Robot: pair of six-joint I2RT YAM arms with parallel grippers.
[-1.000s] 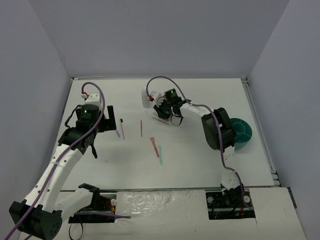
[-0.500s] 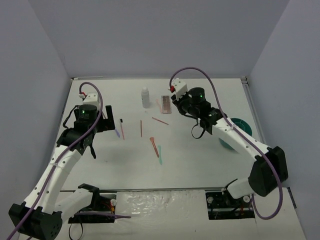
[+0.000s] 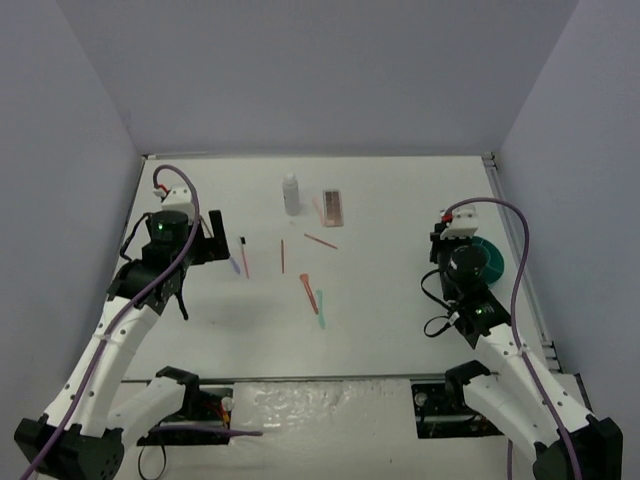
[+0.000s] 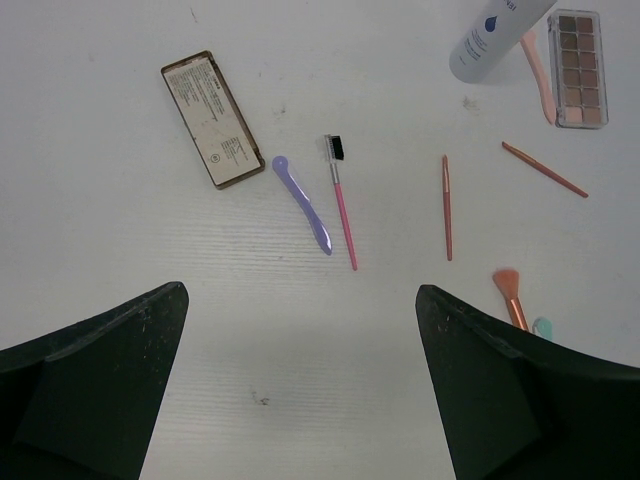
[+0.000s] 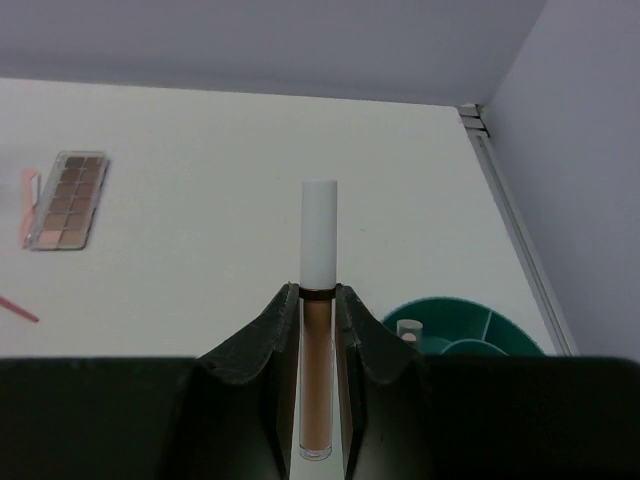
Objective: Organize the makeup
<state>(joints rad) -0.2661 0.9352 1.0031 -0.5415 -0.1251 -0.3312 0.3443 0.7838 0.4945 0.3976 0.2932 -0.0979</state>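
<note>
The teal tub [image 5: 440, 312] holds one small whitish piece [image 5: 408, 328], perhaps a cap.

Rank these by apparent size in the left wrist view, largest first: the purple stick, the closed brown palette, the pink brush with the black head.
1. Closed brown palette: clearly the largest.
2. Pink brush: the longer of the two sticks, but thin.
3. Purple stick: shorter, though wider, so second and third are close.
</note>
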